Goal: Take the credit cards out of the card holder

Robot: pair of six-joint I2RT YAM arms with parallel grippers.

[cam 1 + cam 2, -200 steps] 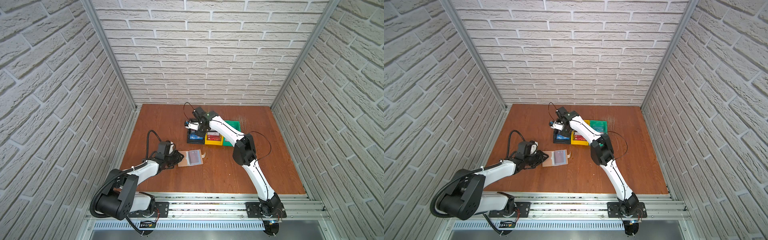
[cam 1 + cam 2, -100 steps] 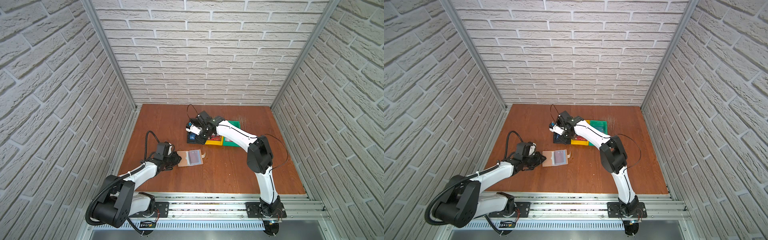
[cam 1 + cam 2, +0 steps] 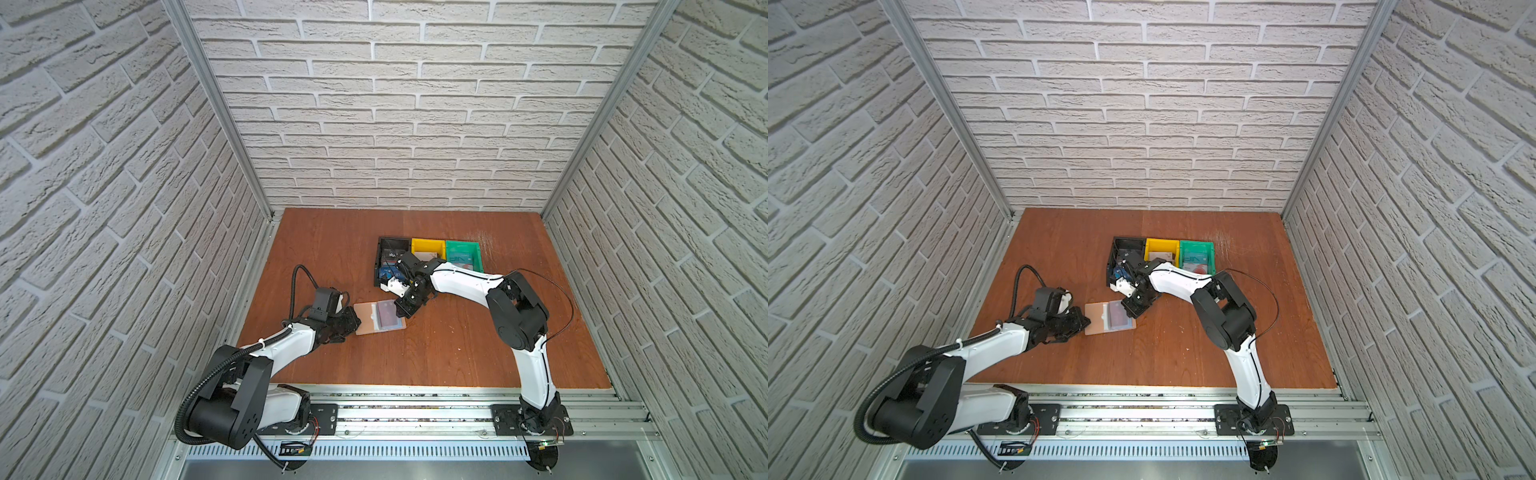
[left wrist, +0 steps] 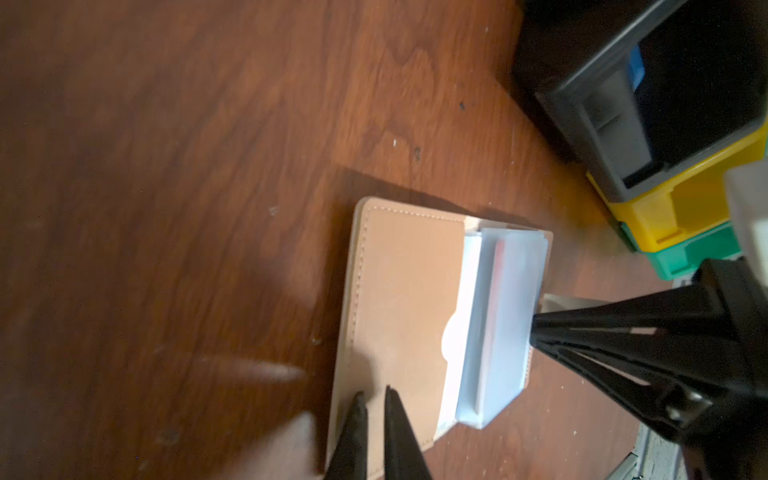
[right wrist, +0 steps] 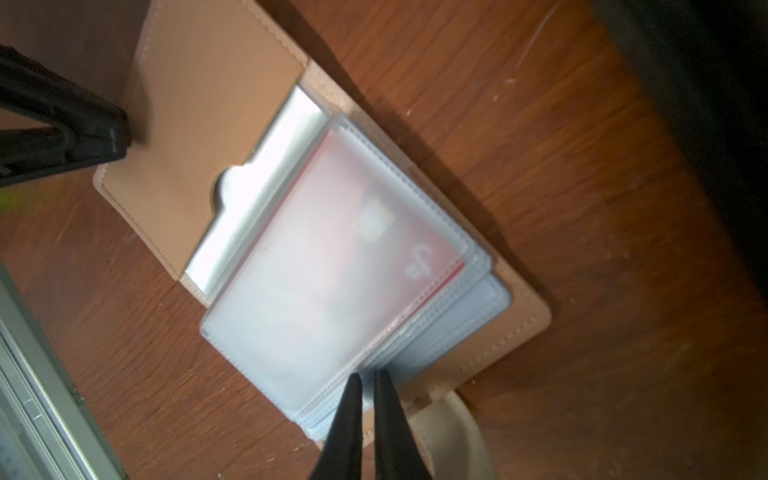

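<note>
Closes the right gripper (image 5: 368,374) almost fully at the sleeves' (image 5: 436,332) edge just ahead, hold unclear. Rests the near-shut left gripper (image 4: 374,392) on the card holder's (image 5: 199,104) cover. Leaves one red card (image 5: 365,216) sleeved. Shows other cards (image 3: 459,259) already in the bins (image 3: 428,245) behind the right gripper.

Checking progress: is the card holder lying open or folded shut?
Open. The card holder lies spread, its clear sleeves exposed, a red card showing inside the top one.
</note>
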